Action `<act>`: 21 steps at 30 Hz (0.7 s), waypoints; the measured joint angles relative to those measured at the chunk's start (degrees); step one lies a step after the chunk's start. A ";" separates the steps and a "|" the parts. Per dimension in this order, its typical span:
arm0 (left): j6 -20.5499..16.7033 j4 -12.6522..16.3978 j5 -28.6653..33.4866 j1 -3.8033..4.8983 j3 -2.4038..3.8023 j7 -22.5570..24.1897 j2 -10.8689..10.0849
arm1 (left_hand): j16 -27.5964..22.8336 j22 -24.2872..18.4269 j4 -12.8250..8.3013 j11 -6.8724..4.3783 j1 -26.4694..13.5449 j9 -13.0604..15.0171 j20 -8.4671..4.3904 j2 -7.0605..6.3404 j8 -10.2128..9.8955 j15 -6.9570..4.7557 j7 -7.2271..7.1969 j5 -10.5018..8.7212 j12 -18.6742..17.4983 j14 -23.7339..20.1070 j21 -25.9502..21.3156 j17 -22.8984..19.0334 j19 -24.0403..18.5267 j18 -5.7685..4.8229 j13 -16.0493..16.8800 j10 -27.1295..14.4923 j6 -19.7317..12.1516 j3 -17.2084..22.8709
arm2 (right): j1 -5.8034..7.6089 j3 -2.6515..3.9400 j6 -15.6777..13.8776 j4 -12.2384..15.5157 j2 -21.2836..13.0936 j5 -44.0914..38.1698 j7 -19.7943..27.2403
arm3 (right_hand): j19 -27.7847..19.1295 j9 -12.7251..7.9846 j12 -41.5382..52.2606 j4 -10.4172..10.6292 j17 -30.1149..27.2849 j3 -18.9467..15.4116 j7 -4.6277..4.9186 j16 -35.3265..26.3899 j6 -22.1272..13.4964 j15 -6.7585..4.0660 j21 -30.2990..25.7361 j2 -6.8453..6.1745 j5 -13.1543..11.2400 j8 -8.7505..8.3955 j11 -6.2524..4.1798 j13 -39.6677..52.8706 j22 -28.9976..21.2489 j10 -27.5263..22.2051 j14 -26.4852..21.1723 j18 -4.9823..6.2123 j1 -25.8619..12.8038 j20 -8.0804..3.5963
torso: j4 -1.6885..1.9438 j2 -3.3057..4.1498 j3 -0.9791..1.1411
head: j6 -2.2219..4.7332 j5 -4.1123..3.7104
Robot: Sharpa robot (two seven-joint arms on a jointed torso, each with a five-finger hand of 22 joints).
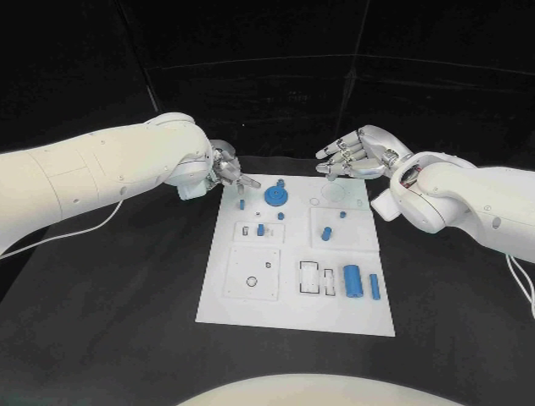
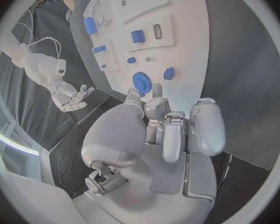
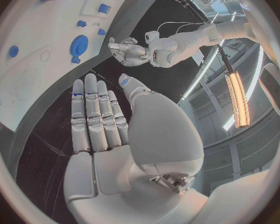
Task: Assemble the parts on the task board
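Lying nearest, low in the head frame, the task board (image 1: 294, 317) carries a blue cylinder (image 1: 354, 282); higher up sits a blue gear (image 1: 275, 197). Beyond, left hand (image 1: 228, 172) curls its fingers emptily upper left; right hand (image 1: 355, 155) holds extended fingers together, empty.
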 measured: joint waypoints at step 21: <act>3.21 -4.76 -5.60 -1.00 0.03 -2.01 3.22 | 0.00 2.60 0.68 -0.01 -0.12 5.07 -0.17 0.59 4.14 0.01 -0.53 0.00 5.56 0.00 2.04 -0.01 -0.01 -0.85 6.22 -0.87 -2.87 -2.82 | 0.00 0.00 0.23 -0.32 0.39 0.02 -0.10 | 0.00 0.00 0.00 0.00 0.01 0.00 0.00 0.00 0.00 0.00 0.00 0.00 0.00 0.00 0.00 0.00 0.01 0.00 0.00 0.00 0.00 0.00 | 0.07 -0.10 0.07 | -0.55 0.09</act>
